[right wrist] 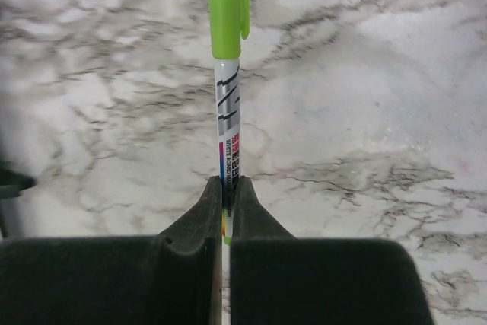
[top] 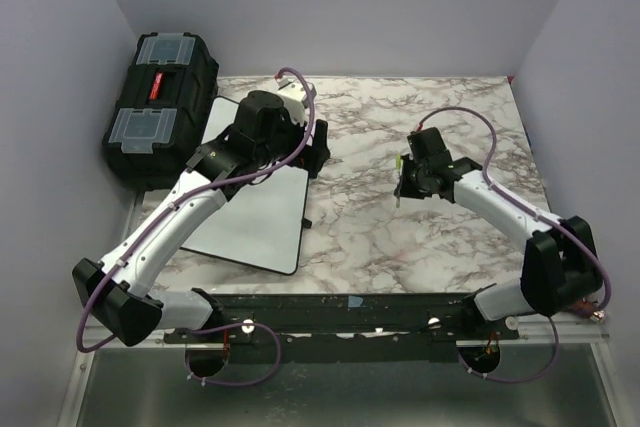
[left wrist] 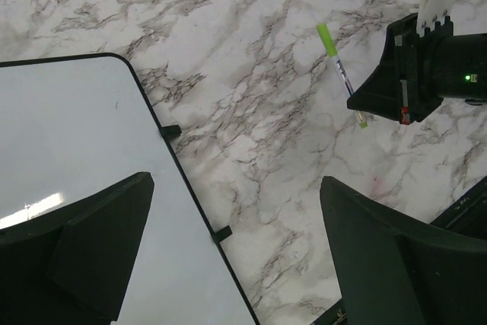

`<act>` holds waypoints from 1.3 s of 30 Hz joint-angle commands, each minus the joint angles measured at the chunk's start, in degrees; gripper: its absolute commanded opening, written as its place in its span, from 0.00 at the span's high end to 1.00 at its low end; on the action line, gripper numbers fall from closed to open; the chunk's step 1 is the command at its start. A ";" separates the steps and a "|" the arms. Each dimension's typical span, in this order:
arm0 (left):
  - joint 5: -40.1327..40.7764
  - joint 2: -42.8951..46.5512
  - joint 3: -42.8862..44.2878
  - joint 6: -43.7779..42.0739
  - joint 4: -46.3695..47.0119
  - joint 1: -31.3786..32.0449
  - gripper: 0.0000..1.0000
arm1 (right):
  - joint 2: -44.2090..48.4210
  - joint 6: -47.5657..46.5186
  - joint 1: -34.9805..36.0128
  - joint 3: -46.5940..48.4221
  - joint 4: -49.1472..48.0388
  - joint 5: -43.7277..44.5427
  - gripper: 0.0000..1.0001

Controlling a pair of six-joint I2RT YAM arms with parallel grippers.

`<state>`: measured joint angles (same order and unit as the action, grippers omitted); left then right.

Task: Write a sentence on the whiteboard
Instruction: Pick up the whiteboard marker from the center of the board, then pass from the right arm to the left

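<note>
The right gripper (right wrist: 227, 184) is clamped on a green-capped marker (right wrist: 227, 112). Its jaws are pinched together on the printed barrel, and the capped end sticks out toward 12 o'clock in the wrist view. From above, the whiteboard (top: 255, 227) lies well apart from that hand, at about 9 o'clock across bare marble, on the left side of the table (top: 420, 237). What shows of its face is plain white.

The left gripper (top: 316, 147) hangs over the board's right edge with its jaws spread wide and nothing between them. One finger is above the white face and the other is above the marble.

A black toolbox (top: 160, 107) sits at about 10 o'clock from the board, against the left wall. The board's near corner comes close to the table's front edge. The open marble runs between the board's right edge and the marker hand, on to 12 o'clock as far as the back wall.
</note>
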<state>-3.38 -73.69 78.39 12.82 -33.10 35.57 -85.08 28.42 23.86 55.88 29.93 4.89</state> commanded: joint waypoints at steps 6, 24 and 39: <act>-13.19 -1.28 3.66 3.87 -0.71 -2.94 0.11 | 11.43 -10.32 3.30 2.19 -8.65 -17.10 0.99; -31.72 -2.86 11.65 11.59 -1.95 -8.54 0.24 | 16.97 -14.64 9.75 9.44 -12.08 -28.06 0.99; -33.28 -8.40 19.64 14.13 -6.49 -8.89 0.37 | 14.03 -18.88 13.37 16.38 -9.60 -30.06 0.99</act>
<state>-35.40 -81.03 95.96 25.71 -37.60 26.98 -69.87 11.64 36.40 69.91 19.42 -23.51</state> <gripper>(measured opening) 0.657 0.027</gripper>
